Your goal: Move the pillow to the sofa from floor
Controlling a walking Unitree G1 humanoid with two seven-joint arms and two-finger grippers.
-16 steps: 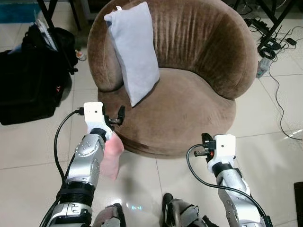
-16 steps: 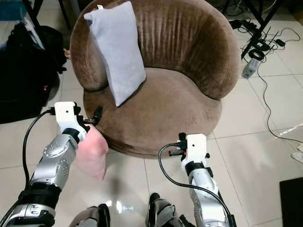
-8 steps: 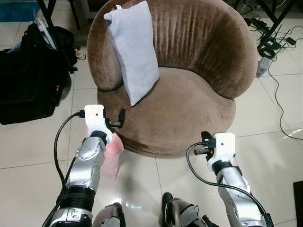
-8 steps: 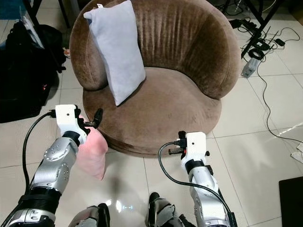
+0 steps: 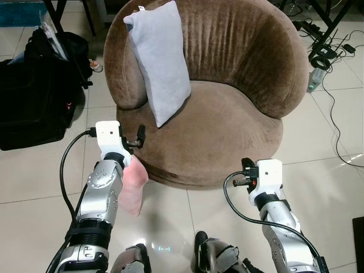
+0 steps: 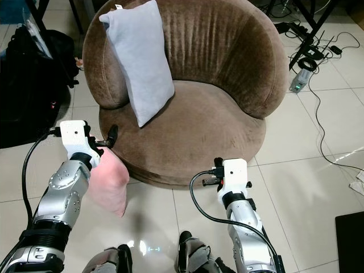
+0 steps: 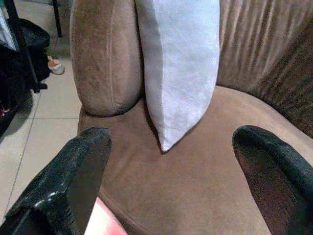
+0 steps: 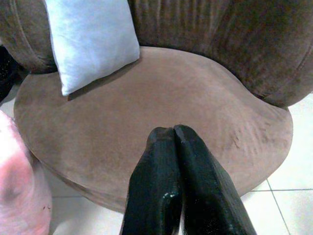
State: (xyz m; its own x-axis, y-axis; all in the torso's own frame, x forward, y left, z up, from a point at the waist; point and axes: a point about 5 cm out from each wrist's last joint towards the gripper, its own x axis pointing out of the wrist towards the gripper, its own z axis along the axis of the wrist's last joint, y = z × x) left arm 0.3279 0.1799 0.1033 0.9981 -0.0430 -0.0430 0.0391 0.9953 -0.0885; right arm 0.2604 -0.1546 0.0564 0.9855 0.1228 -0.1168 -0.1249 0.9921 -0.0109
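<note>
1. Since a second ago the left claw (image 5: 138,135) has crept a little up and outward along the front rim of the sofa (image 5: 227,114); the right arm has hardly shifted.
2. Left arm is raised with its forearm pointing at the seat, the claw level with the seat's front left edge and its fingers (image 7: 73,181) spread wide, with nothing between them.
3. A pink pillow (image 5: 133,185) stands below and behind that claw, clear of the forearm and resting beside the sofa's base on the tiled floor (image 5: 170,222).
4. Right claw (image 8: 173,142) hovers before the seat's front edge, fingers pressed together on nothing.
5. Ahead of both claws the seat cushion lies open and bare; a grey pillow (image 5: 159,57) leans upright against the left armrest, beyond the left claw.
6. A black bag (image 5: 34,96) sits on the floor to the outer side of the left arm, and cables (image 5: 333,62) trail well beyond the right arm.
7. The pink pillow's upper part is hidden by the left wrist.
</note>
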